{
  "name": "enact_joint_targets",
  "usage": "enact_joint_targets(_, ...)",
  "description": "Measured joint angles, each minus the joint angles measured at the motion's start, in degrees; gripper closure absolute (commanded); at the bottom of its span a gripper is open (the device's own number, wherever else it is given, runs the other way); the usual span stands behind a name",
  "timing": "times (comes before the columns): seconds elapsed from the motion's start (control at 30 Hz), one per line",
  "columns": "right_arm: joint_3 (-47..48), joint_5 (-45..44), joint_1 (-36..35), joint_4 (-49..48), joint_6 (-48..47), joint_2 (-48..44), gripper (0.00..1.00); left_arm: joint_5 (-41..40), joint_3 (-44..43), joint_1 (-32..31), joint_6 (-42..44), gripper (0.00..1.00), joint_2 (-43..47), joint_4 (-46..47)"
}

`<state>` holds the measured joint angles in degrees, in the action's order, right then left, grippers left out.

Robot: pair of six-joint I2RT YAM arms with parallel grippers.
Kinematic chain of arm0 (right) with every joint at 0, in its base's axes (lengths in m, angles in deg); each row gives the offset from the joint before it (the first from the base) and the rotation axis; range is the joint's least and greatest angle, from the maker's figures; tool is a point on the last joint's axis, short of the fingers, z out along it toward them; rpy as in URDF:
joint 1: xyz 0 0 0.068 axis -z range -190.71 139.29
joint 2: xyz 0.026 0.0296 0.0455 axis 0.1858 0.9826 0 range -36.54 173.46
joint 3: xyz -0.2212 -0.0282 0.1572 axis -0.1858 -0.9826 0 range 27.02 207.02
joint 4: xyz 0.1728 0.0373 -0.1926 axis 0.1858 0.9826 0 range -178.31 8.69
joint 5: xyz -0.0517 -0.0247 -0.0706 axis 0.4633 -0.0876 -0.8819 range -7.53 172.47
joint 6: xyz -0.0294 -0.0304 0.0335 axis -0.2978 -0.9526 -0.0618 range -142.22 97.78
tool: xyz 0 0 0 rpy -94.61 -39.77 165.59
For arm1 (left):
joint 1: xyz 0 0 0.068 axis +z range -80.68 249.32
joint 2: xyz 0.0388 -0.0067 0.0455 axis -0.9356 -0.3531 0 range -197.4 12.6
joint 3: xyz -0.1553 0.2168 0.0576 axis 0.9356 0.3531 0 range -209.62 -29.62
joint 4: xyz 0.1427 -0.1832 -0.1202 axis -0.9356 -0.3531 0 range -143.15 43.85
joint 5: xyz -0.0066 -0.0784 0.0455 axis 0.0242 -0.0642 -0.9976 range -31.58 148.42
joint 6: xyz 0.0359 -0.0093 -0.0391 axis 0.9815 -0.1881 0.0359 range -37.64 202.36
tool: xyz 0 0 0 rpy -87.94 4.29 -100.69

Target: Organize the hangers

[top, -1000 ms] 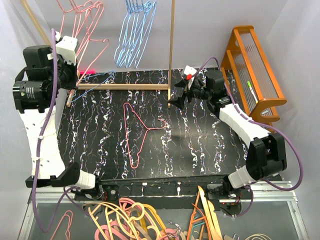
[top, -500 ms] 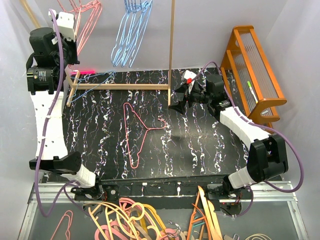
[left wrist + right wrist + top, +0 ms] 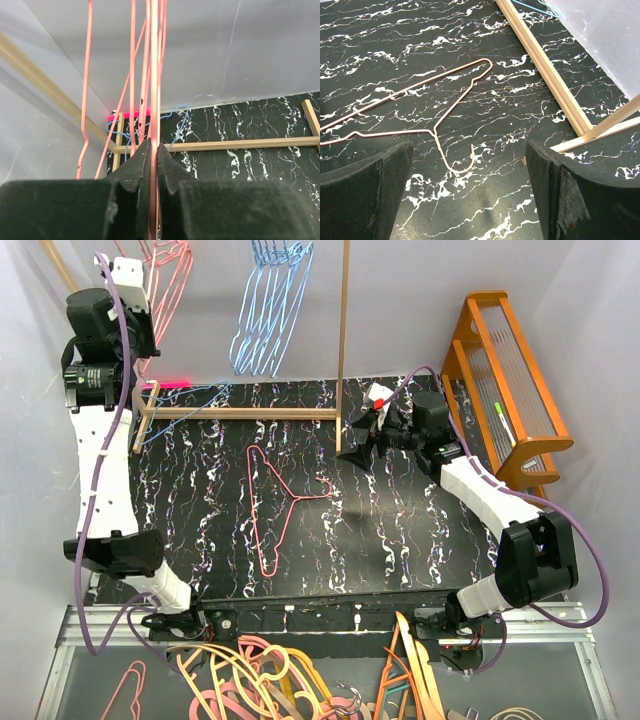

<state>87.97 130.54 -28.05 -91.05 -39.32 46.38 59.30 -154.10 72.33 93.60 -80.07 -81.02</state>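
Our left end effector (image 3: 154,152) is pinched nearly closed on a pink-red wire hanger (image 3: 154,75). Its fingers (image 3: 132,170) press one straight run of the wire from both sides, so that it rises upright between them; from the wrist view we cannot tell which part of the hanger this is. Just beside it rise more wires of the hanging pink-red hangers (image 3: 172,270), which dangle at the top left of the overhead view, close to the raised left arm. To their right, apart from them, hangs a bunch of light blue hangers (image 3: 268,310). Below both groups a wooden rail (image 3: 250,413) lies along the far side of the black marbled surface (image 3: 420,530) and meets an upright wooden post (image 3: 344,340). Our right end effector (image 3: 470,175) is spread wide and holds nothing, with its dark fingers (image 3: 367,195) framing the surface beneath it; it hovers near the foot of the post. Ahead of it a lone pink-red hanger (image 3: 415,92) lies flat near the middle of the surface, its hook toward the right side, touching neither end effector. An orange wooden rack (image 3: 510,370) stands at the right edge of the surface. A heap of thicker orange, pink and cream hangers (image 3: 260,670) lies past the near edge, by the arm bases.
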Motion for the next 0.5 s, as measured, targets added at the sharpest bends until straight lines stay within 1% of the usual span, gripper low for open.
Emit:
enact_joint_targets(0.17, 0.0, -0.15, 0.0, -0.02, 0.39, 0.0, 0.02, 1.73, -0.02, 0.31, -0.68, 1.0, -3.23, -0.83)
enact_joint_targets(0.33, 0.0, -0.13, 0.0, -0.04, 0.85, 0.0, 0.02, 4.76, -0.02, 0.33, -1.36, 1.0, -4.2, -3.13)
enact_joint_targets(0.37, 0.0, -0.11, 0.0, -0.02, 0.92, 0.0, 0.01, 5.38, -0.02, 0.33, -1.51, 0.97, -4.17, -3.39)
enact_joint_targets(0.4, 0.0, -0.13, 0.0, -0.02, 0.96, 0.0, 0.01, 5.92, -0.02, 0.33, -1.81, 0.88, -4.15, -3.58)
enact_joint_targets(0.43, 0.0, -0.13, 0.0, -0.04, 0.98, 0.0, 0.02, 6.32, -0.02, 0.33, -1.97, 0.63, -4.15, -3.76)
enact_joint_targets(0.47, 0.0, -0.11, 0.0, -0.04, 0.98, 0.02, 0.02, 6.8, 0.02, 0.33, -2.29, 0.52, -4.15, -4.13)
enact_joint_targets(0.5, 0.0, -0.11, 0.0, -0.04, 0.98, 0.04, 0.02, 7.3, 0.26, 0.33, -2.45, 0.33, -4.07, -4.39)
